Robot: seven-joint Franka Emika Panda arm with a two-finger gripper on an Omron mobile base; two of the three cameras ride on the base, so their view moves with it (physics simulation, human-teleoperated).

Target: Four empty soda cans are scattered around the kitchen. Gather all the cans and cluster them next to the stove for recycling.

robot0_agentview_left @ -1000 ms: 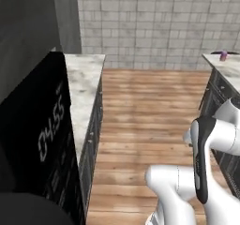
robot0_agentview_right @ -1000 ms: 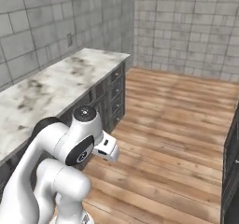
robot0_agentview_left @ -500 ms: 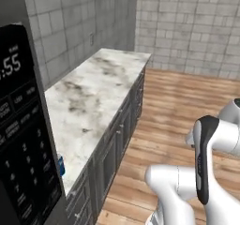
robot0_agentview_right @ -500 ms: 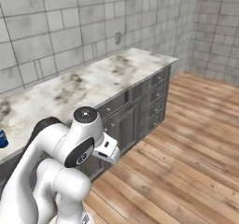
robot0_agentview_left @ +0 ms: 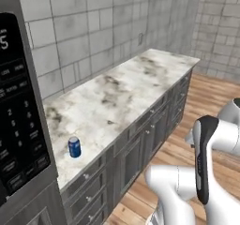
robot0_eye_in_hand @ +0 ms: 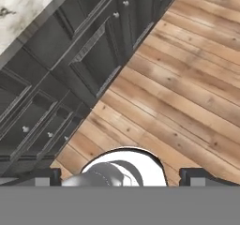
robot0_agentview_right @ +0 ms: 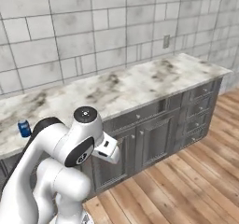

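A small blue soda can [robot0_agentview_left: 74, 147] stands upright on the marble counter [robot0_agentview_left: 122, 95], near its front edge and close to the black microwave [robot0_agentview_left: 18, 121]. In the right base view the same blue can [robot0_agentview_right: 23, 128] sits at the far left of the counter [robot0_agentview_right: 121, 85]. My gripper [robot0_eye_in_hand: 121, 177] hangs over the wooden floor in front of the dark cabinets, well away from the can. Its fingertips [robot0_eye_in_hand: 47, 175] stand far apart and hold nothing, so it is open. The stove and the other cans are out of view.
Dark grey cabinets and drawers [robot0_agentview_right: 154, 129] run under the counter. A grey tiled wall [robot0_agentview_right: 93, 31] rises behind it. Wooden floor [robot0_eye_in_hand: 187, 69] stretches to the right of the cabinets. The counter's far end [robot0_agentview_left: 187, 60] stops short of the room corner.
The base has turned and both base views swung. The marble counter now lies across them, and the blue can has come closer to mid-view. The arm's pose looks the same.
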